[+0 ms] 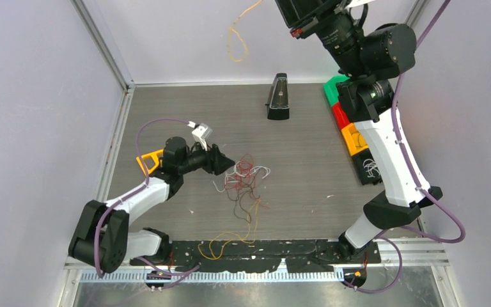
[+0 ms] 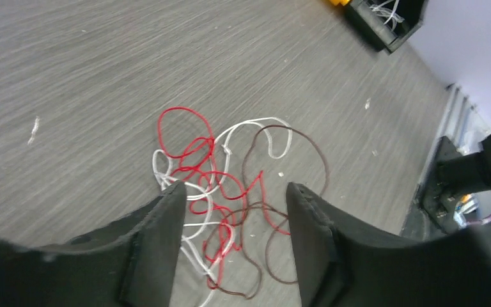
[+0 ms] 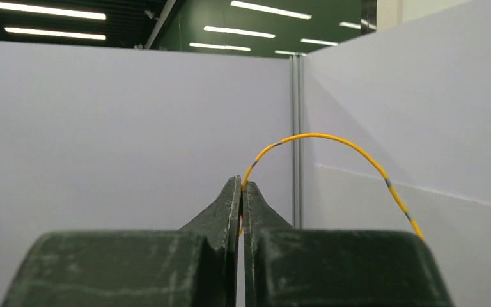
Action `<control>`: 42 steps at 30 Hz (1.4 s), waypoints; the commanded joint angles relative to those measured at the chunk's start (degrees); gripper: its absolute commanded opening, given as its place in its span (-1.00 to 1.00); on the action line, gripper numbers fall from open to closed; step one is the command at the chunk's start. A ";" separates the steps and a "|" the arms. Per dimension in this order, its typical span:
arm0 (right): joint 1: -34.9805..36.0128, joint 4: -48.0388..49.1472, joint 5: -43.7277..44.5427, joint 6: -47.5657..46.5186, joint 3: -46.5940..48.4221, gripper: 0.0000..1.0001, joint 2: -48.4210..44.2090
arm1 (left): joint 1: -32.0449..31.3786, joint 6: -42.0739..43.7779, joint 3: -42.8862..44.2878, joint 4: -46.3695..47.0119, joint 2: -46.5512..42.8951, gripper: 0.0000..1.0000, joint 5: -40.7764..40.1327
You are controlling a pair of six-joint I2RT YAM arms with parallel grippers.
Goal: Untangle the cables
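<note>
Found the left gripper [image 2: 233, 192] low over the counter [image 1: 307, 160], fingers apart and straddling the near side of the tangle of cables [image 1: 244, 174]; gripped nothing, as far as could be told. Noted red, white and dark brown strands looped through one another between and just beyond the fingertips, all lying flat on the counter. Spotted one orange-yellow strand [image 1: 227, 242] lying loose by the arm bases, its upper end running into the tangle. Further right, saw a row of coloured bins [image 1: 348, 128] along the counter's edge, with white wires [image 1: 372, 168] in the black one. Farthest and highest, found the right gripper [image 3: 241, 185] raised well above the counter, clamped tight on a yellow striped cable [image 3: 319, 135] arching away from its tips and dangling in front of the back wall. Judged the step in hand as bringing the left gripper to the yellow cable in the right one, with that cable already separated and held aloft. Reckoned the next move called for closing the left gripper on the yellow cable held up by the right one.
</note>
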 commanded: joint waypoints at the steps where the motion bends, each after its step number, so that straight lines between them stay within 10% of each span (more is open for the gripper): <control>1: -0.55 -1.15 -1.20 -1.14 -4.55 -0.89 -2.98 | 0.24 5.06 1.21 -3.22 -7.37 0.51 3.08; 12: -2.22 -9.22 -16.84 -9.08 -37.69 -0.89 -17.93 | 1.92 27.84 15.59 -29.46 -26.98 0.87 10.53; 24: -3.24 -27.62 -34.09 -20.84 -48.62 -0.89 -24.39 | -3.81 20.53 46.50 -29.71 -12.25 0.99 25.24; 42: 1.90 -21.66 -34.65 -16.67 -42.08 -0.89 -21.45 | -12.51 11.48 35.79 -8.07 -7.18 0.90 20.91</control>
